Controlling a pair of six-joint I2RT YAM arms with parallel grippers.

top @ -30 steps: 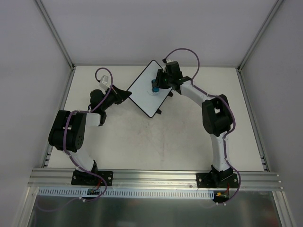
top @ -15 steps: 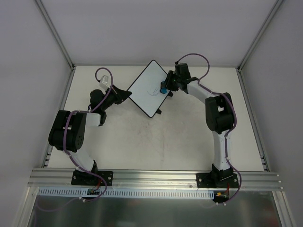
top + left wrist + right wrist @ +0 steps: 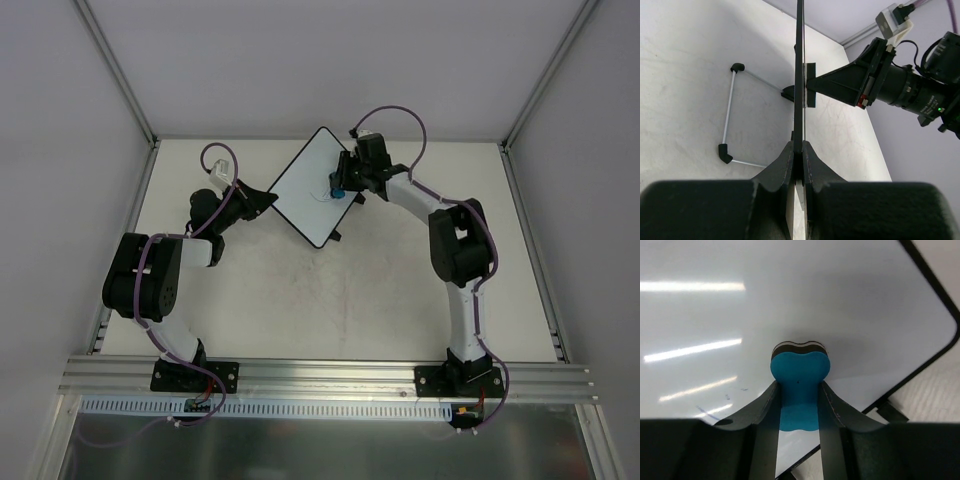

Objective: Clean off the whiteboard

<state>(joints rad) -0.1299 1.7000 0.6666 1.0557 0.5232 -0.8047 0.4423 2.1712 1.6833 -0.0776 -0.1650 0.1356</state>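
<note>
Top external: one whiteboard (image 3: 308, 200), one eraser (image 3: 336, 191); left end effector (image 3: 266, 200) grips whiteboard, right end effector (image 3: 340, 182) grips eraser.

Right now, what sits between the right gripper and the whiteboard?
The blue eraser, clamped in the right gripper, its dark felt face against the whiteboard; the right wrist view shows it.

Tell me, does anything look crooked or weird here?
The whiteboard lies cornerwise, skewed to the edges of the table, its rim pinched by the left gripper. Faint blue marks show on it beside the blue eraser held by the right gripper. Nothing looks broken or spilled.
</note>
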